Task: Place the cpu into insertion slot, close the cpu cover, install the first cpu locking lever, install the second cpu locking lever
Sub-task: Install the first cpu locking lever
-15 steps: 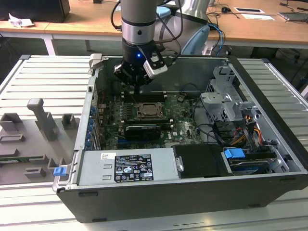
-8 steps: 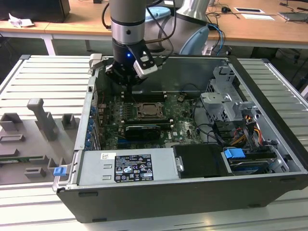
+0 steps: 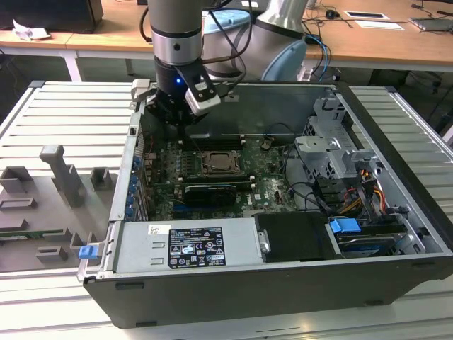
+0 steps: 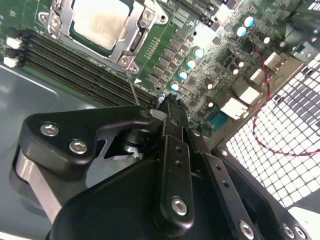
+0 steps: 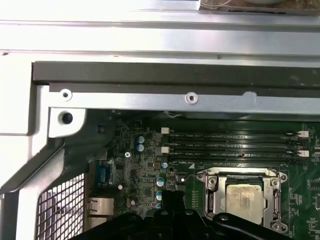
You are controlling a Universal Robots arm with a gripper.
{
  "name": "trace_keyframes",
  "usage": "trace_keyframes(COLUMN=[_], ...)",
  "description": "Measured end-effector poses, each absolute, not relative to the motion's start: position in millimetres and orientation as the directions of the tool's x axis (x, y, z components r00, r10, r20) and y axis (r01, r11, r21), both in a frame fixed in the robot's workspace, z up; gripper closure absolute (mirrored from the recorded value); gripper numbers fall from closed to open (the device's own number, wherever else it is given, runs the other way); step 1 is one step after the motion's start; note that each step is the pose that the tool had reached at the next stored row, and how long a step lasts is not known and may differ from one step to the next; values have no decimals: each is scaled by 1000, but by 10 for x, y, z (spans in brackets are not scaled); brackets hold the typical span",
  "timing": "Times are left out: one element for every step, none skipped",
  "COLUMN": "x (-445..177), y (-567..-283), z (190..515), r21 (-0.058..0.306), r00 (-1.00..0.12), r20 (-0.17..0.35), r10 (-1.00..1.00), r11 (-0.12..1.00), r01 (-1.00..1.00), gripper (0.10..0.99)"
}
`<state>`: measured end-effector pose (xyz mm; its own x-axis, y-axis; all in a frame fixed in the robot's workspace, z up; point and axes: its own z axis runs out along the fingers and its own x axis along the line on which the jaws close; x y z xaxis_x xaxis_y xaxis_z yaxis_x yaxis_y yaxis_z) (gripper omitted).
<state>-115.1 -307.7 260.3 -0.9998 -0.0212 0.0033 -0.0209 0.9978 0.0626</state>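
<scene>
While hanging over board: gripper (image 4: pixel 161 111) at 11 o'clock of slot (image 3: pixel 207 170) in exterior view. Jaws together at tip of thin lever (image 4: pixel 132 90); can't confirm actual clamp on it. Cpu (image 4: pixel 102 22) seated in slot. Cover (image 5: pixel 239 176) down flat around cpu, top visible through window. Lever runs from slot corner to fingertips.

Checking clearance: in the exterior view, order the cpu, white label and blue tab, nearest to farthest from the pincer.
1. cpu, mid-board, close by the pincer.
2. white label, on the grey box nearer the camera.
3. blue tab, low at the exterior view's right.
</scene>
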Motion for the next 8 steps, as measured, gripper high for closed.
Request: trace_keyframes(x=[-1158, -1166, -1169, -1170, -1170, -1170, -1170, -1170], y=[-3069, -3057, -3047, -3036, -3014, -2989, -2971, -2952], z=[2599, 2592, 2585, 2580, 2572, 2565, 2562, 2560], r21=[63, 63, 63, 63, 63, 63, 63, 62], r00=[-1000, -1000, -1000, -1000, -1000, -1000, -1000, -1000], r20=[3, 3, 3, 3, 3, 3, 3, 3], r10=[-21, -21, -21, -21, -21, -21, -21, -21], r11=[998, 998, 998, 998, 998, 998, 998, 998], r01=[-21, -21, -21, -21, -21, -21, -21, -21], gripper=[980, 980, 980, 980, 980, 980, 980, 980])
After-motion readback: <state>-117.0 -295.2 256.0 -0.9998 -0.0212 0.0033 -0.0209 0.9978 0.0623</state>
